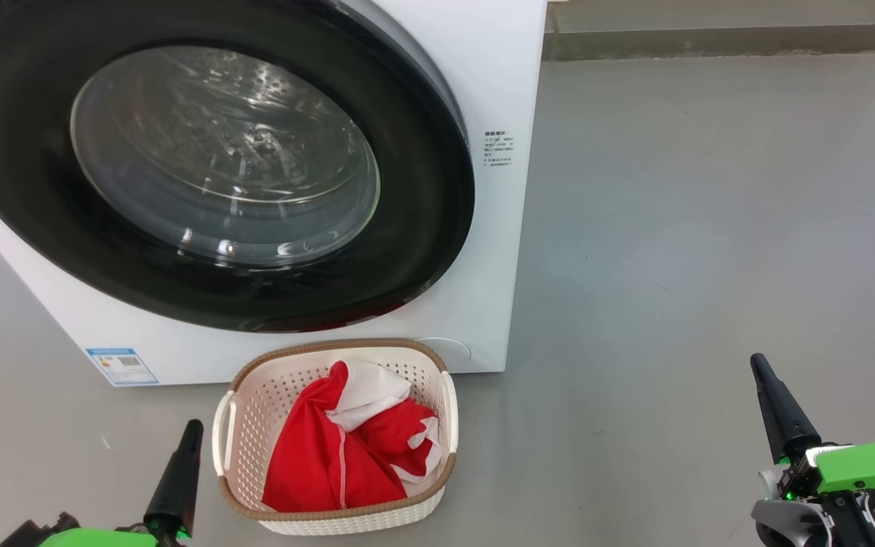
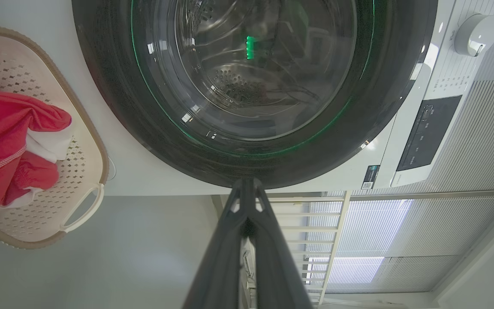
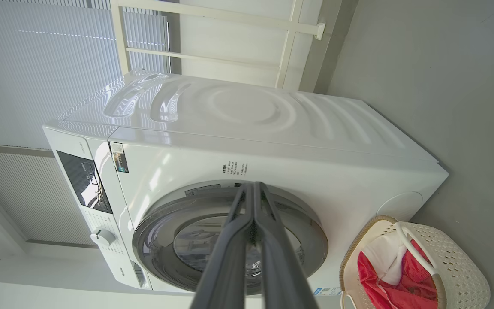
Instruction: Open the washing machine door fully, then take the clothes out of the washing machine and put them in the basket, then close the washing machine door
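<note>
While both grippers are hanging low with their fingers pressed together and nothing between them, the main risk is coming from the left gripper (image 1: 191, 433). It is sitting just beside the left handle of the basket (image 1: 285, 380), so a swing to the right could be knocking or tipping the basket. The clothes (image 1: 339, 463) are lying heaped inside the basket, red cloth with white folded in. The heap is rising close to the far rim, so a bump could be spilling a fold onto the floor (image 1: 711, 228). The right gripper (image 1: 762, 374) is standing well apart on the near right.

The washing machine door (image 1: 217, 167) is looking shut against the front of the washing machine (image 1: 506, 83), but whether its latch is catching I cannot tell. A door only pushed to could be swinging out over the basket, which is sitting on the floor just in front of the machine's base, below the door's lower right edge. A faint reddish line is showing along the door's bottom edge. It may be only a reflection of the clothes, yet a pinched hem would be looking much the same. Through the glass the drum is showing bare steel, though reflections are covering part of it.

Counting: one washing machine, one door, one basket with two handles, two grippers, and one blue label sticker (image 1: 121, 366) at the left of the base. The clothes are making one heap; how many garments are in it I cannot tell.
</note>
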### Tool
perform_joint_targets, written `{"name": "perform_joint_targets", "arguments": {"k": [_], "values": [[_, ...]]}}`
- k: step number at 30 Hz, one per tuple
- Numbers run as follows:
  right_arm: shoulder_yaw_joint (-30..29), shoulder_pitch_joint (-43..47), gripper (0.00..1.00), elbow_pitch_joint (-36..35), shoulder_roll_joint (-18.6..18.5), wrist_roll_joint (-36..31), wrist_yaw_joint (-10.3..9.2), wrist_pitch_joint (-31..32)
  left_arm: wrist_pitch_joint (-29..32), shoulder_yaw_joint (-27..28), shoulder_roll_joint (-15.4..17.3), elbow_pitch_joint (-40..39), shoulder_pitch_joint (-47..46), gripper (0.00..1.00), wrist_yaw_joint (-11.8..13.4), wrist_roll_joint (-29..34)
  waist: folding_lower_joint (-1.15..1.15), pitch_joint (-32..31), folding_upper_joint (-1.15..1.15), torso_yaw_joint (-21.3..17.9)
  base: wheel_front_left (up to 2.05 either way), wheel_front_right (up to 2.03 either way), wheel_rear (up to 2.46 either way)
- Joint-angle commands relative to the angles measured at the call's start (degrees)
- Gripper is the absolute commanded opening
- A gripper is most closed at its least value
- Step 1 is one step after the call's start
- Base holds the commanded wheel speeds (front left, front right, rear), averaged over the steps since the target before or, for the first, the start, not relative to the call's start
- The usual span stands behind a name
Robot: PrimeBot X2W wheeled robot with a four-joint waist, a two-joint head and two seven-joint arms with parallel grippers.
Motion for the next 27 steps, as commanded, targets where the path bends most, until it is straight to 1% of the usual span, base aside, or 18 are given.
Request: {"name": "perform_joint_targets", "arguments": {"k": [1,27], "values": [[0.75,-2.43,0.00,-1.69,-0.31,0.02,-0.03,0.30,0.34,2.08,0.51,-1.55,-2.37,0.00,-0.41,-0.39,0.00,0.00,0.00,0.00,0.00,0.00,0.00],[0.68,-2.44,0.00,-1.69,-0.26,-0.04,-0.03,0.35,0.34,2.08,0.51,-1.55,-2.37,0.00,-0.41,-0.39,0.00,0.00,0.00,0.00,0.00,0.00,0.00]]}}
